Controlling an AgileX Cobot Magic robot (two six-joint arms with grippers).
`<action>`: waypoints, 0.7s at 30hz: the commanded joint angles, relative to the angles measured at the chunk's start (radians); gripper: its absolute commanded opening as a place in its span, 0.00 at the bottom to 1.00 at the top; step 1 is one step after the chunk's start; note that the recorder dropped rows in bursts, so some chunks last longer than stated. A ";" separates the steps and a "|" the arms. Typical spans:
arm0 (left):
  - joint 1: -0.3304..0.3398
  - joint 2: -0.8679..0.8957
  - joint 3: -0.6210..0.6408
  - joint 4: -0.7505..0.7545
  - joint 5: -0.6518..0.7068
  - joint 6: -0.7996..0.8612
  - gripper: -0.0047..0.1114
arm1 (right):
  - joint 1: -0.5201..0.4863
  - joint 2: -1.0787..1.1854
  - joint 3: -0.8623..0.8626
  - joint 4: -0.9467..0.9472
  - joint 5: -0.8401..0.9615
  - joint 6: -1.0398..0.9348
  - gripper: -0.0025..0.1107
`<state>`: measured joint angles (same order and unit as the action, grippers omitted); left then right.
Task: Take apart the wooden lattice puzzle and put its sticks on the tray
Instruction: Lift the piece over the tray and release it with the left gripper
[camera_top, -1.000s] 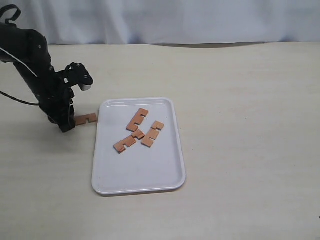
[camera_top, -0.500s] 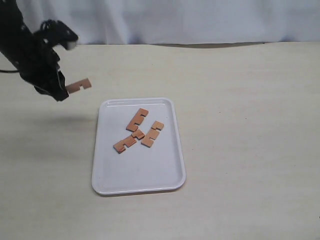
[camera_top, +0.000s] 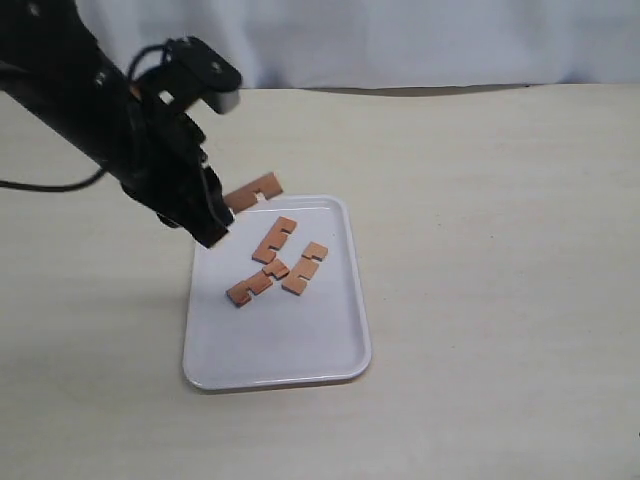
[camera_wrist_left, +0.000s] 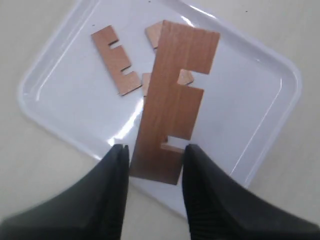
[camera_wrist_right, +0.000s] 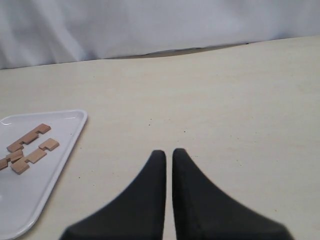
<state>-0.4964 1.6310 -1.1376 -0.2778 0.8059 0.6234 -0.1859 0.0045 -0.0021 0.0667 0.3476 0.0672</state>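
The wooden lattice puzzle shows only as separate sticks. Three reddish-brown notched sticks (camera_top: 275, 240) lie loose on the upper half of the white tray (camera_top: 300, 350). My left gripper (camera_top: 219, 216) is shut on a fourth stick (camera_top: 254, 189), holding it by one end in the air over the tray's far left corner. The left wrist view shows this stick (camera_wrist_left: 175, 100) between the black fingers (camera_wrist_left: 117, 165), with the tray (camera_wrist_left: 260, 100) below it. My right gripper (camera_wrist_right: 168, 152) is shut and empty over bare table, to the right of the tray (camera_wrist_right: 30, 200).
The tray lies on a pale beige table (camera_top: 480, 250). A white curtain (camera_top: 400, 40) hangs along the table's far edge. The left arm's black body (camera_top: 90, 100) reaches in from the upper left.
My left gripper lifted the stick off the table left of the tray, rose up and back, then carried it right and over the tray's far left corner.
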 joint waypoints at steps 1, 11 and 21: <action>-0.100 0.109 0.020 -0.012 -0.135 -0.051 0.04 | 0.003 -0.005 0.002 -0.003 -0.003 -0.001 0.06; -0.121 0.323 0.020 -0.041 -0.286 -0.212 0.05 | 0.003 -0.005 0.002 -0.003 -0.003 -0.001 0.06; -0.121 0.387 0.018 -0.057 -0.322 -0.266 0.62 | 0.003 -0.005 0.002 -0.003 -0.003 -0.001 0.06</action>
<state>-0.6156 2.0135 -1.1197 -0.3188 0.4888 0.3698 -0.1859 0.0045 -0.0021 0.0667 0.3476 0.0672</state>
